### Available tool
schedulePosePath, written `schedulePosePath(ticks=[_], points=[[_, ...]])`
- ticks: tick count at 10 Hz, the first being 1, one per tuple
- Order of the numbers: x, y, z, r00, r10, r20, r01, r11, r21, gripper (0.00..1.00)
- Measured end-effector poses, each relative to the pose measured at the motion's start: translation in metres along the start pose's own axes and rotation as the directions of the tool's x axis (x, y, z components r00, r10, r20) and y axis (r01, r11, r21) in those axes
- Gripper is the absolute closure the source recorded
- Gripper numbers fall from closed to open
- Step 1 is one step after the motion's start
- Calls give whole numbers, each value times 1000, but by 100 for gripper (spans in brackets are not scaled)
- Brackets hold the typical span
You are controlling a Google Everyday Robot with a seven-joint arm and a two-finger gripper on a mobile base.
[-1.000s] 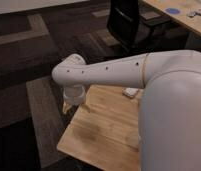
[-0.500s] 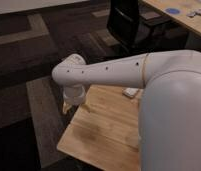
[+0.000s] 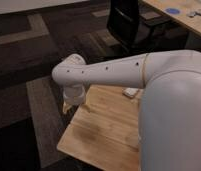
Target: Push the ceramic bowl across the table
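Your arm (image 3: pixel 104 72) crosses above the worktop (image 3: pixel 106 132) from its right side and bends downward at its far left corner. The claw (image 3: pixel 71 103) hangs under the white wrist right at that corner; it is partly open. The ceramic bowl is hidden from you, so its place relative to the worktop cannot be told. A small white block (image 3: pixel 130 92) lies at the worktop's far edge, just below the arm. Beyond the worktop stand a black chair (image 3: pixel 128 22) and a long desk (image 3: pixel 186 22).

One table (image 3: pixel 109 135), one white block (image 3: pixel 130 92), one chair (image 3: pixel 128 25); jaws at table corner.
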Motion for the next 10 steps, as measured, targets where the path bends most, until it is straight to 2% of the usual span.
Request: schedulePosePath(ticks=[3,4,6,7,8,9,10], points=[[0,-3,0,1000,5,-1,-5,1000,-1,35],[-1,-12,3,1000,22,-5,-23,1000,-9,35],[-8,-29,6,999,41,-4,-41,997,-60,35],[-14,-49,8,999,45,-2,-45,996,-76,35],[-23,-80,8,998,56,3,-55,995,-84,35],[-30,-109,9,998,62,8,-61,995,-78,35],[-33,-180,15,995,101,-9,-101,994,-33,35]])
